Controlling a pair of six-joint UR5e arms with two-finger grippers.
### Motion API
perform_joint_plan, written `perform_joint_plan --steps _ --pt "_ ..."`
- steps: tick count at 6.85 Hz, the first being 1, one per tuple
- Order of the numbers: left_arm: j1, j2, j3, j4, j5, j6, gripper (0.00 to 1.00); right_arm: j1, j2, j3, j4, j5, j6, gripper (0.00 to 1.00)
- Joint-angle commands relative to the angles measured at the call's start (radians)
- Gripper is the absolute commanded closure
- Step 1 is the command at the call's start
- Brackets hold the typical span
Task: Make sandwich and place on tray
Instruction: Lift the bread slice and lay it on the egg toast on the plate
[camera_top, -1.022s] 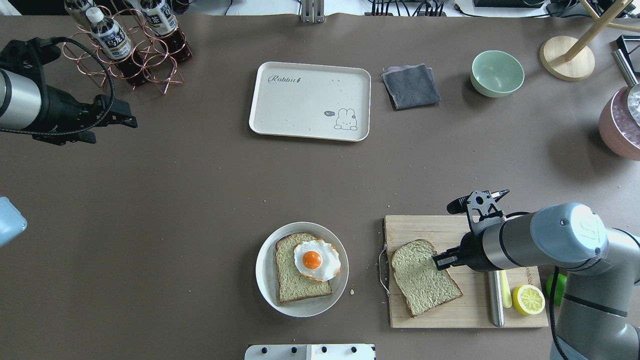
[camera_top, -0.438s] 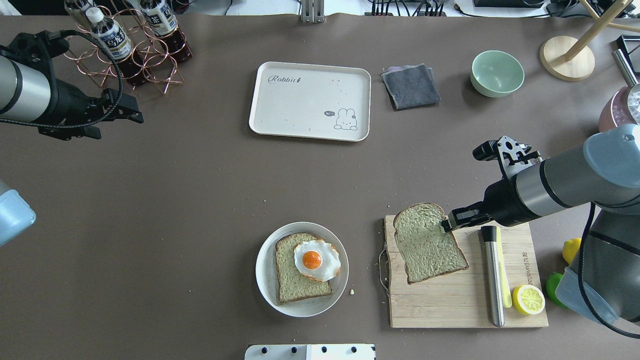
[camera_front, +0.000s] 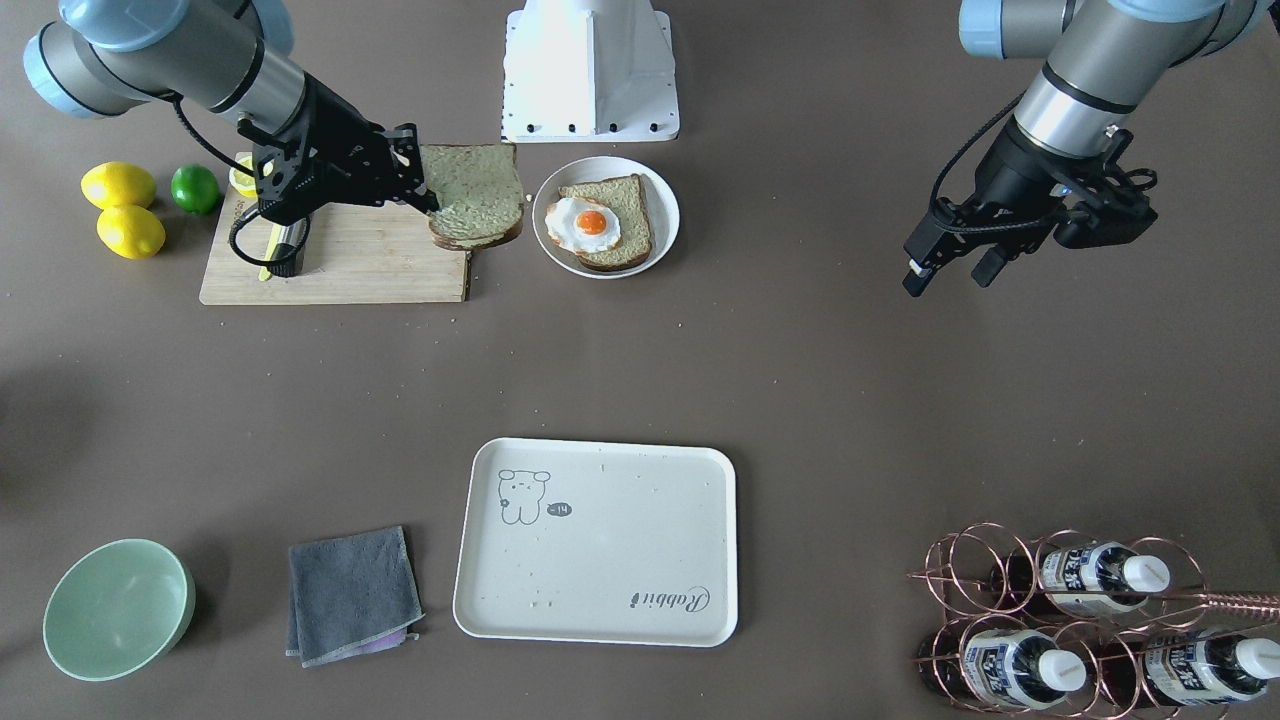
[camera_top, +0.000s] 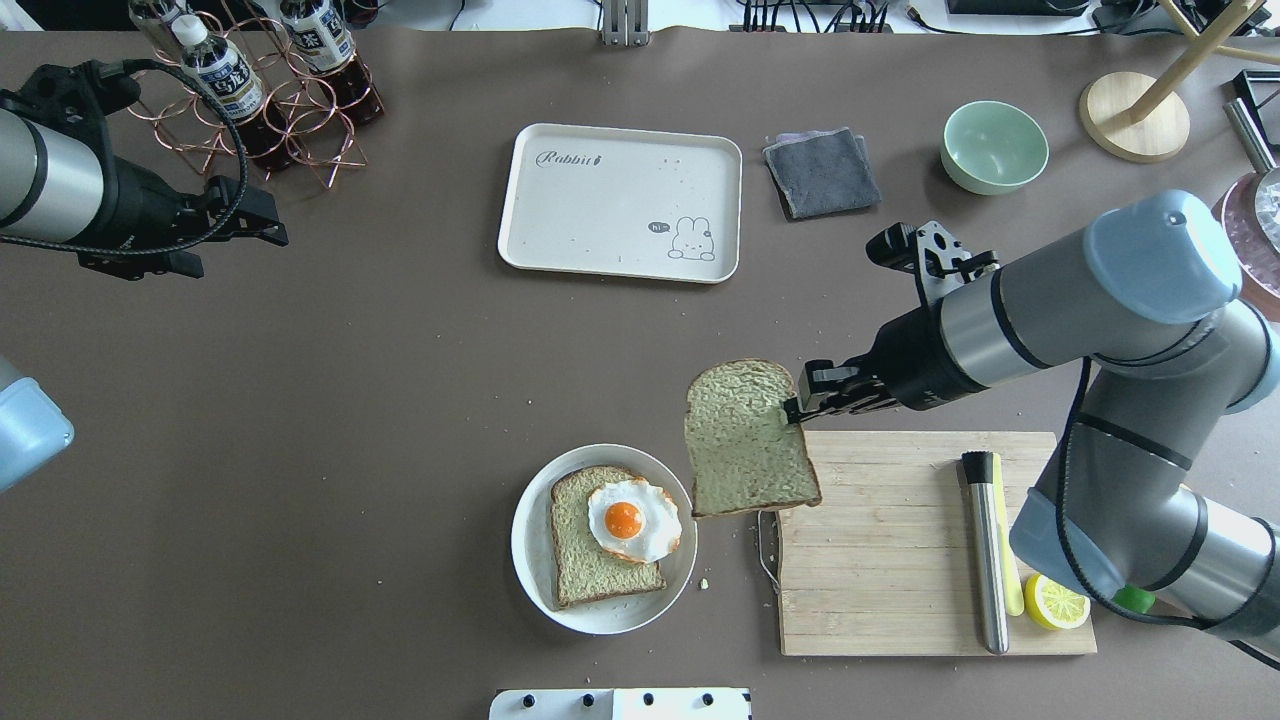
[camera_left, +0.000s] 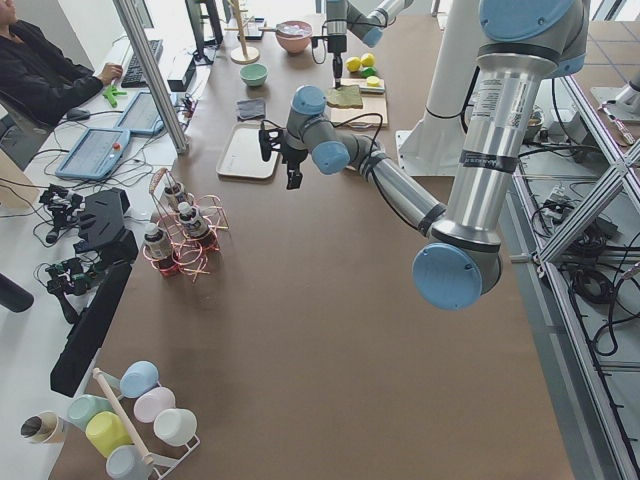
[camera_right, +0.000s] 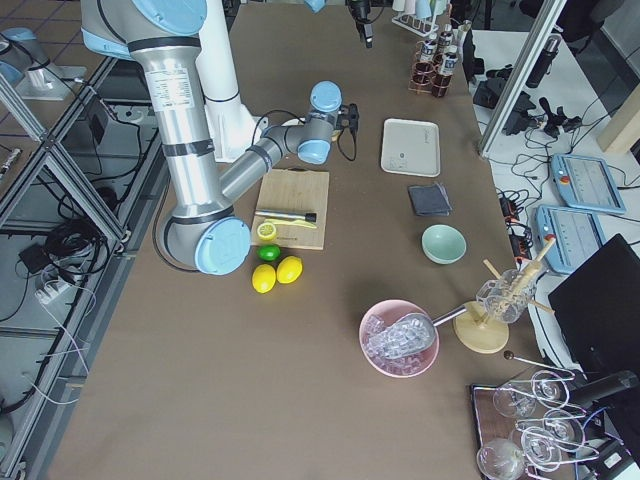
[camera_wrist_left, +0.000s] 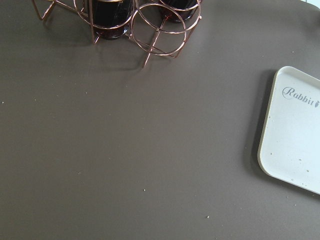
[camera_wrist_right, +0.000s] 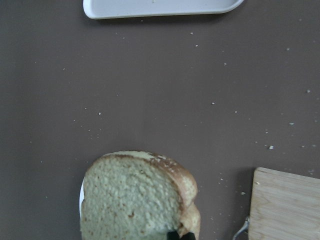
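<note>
On the table (camera_top: 400, 400), the tray (camera_top: 600, 205) shows its bear (camera_top: 691, 240) overhead, not wrist-side.

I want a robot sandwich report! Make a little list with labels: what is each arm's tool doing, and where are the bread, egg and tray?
Right tool: shut on one bread slice, lifted over the gap between the cutting board and the plate
Left tool: open, holding nothing, near the bottle rack
Plate: second bread slice with the fried egg on top
Tray: no food on it
Sandwich: top slice not yet on
</note>
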Motion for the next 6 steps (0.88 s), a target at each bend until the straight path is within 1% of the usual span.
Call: perform_joint_plan --steps 1,2,3,5,6 --pt "0.000 0.000 0.005 0.000 0.000 0.000 0.03 -0.175 0.059 -0.020 0.003 -0.211 0.072 1.00" --pt "0.000 0.000 0.005 0.000 0.000 0.000 0.03 -0.236 0.062 -0.036 0.003 -0.283 0.072 1.00" --pt "0.000 0.000 0.006 0.000 0.002 0.000 0.03 -0.266 0.084 -0.076 0.003 -0.324 0.071 1.00" --pt "0.000 0.001 0.008 0.000 0.002 0.000 0.03 -0.294 0.134 -0.151 0.001 -0.355 0.059 1.00" --pt "0.000 0.000 0.011 0.000 0.002 0.002 0.03 -0.298 0.138 -0.156 0.001 -0.356 0.054 1.00"
